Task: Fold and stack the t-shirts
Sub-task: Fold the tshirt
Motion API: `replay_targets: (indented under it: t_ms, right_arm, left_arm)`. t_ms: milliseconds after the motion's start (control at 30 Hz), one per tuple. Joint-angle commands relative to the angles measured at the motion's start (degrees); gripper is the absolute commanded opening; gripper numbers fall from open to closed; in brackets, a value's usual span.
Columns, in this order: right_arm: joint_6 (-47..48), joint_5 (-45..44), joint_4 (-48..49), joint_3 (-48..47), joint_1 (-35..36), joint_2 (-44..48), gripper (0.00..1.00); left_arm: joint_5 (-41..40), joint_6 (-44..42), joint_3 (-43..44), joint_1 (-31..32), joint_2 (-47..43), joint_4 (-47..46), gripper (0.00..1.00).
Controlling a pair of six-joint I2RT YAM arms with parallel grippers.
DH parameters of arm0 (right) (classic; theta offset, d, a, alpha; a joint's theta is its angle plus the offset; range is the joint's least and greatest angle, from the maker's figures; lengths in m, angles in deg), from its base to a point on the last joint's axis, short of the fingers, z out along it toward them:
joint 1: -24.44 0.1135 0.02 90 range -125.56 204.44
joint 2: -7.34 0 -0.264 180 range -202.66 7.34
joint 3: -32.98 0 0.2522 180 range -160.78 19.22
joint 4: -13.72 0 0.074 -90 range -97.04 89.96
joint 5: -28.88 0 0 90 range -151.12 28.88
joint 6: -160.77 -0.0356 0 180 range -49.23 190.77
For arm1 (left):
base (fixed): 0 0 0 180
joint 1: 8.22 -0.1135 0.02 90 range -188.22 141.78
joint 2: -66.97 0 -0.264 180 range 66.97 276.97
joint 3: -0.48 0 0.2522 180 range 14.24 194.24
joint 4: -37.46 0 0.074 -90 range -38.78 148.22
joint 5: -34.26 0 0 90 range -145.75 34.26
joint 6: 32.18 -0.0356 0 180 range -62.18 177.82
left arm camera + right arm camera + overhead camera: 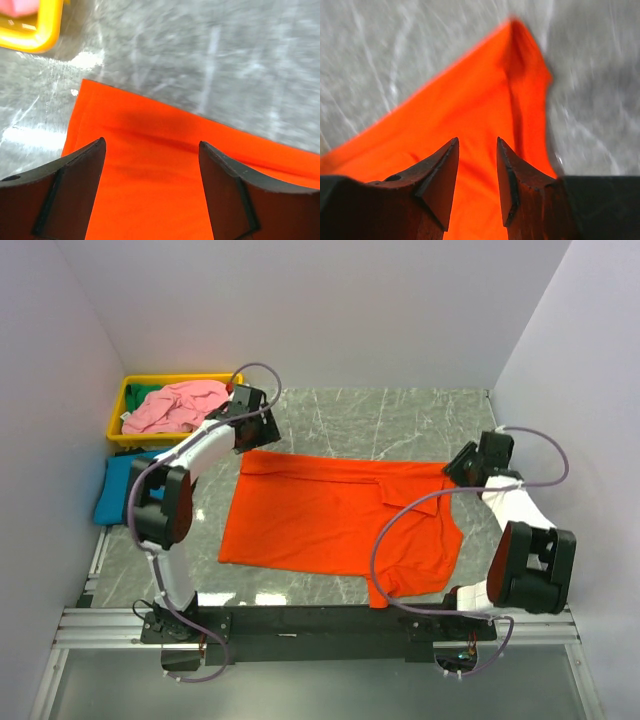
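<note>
Orange shirt [320, 525] spread on table [400, 420]. Left gripper [152, 145] wide apart above its far corner; right gripper [477, 142] narrowly parted, empty.

Yellow tray [116, 418] blocks the far-left corner; tabletop [380, 425] behind the orange shirt [330, 515] lies free.

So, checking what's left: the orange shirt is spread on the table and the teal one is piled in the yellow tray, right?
No: the top view shows the pink shirt piled in the yellow tray; the orange shirt is spread on the table.
</note>
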Motion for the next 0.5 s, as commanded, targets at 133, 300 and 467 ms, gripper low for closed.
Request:
replay_targets:
  t_ms: [133, 300, 467]
  right_arm:
    - [-1.62, 2.52, -2.87, 10.79, -0.12, 6.94, 0.43]
    - [-2.15, 4.56, -1.64, 13.78, -0.03, 6.59, 0.43]
    - [-2.32, 5.0, 0.65, 14.93, -0.03, 5.45, 0.42]
  left_arm:
    - [-3.9, -2.59, -6.12, 2.39, -16.66, 1.51, 0.81]
    - [-5.57, -4.69, -15.69, 3.27, -26.58, 0.63, 0.82]
    - [-7.32, -5.22, -23.77, 3.36, -32.83, -1.82, 0.82]
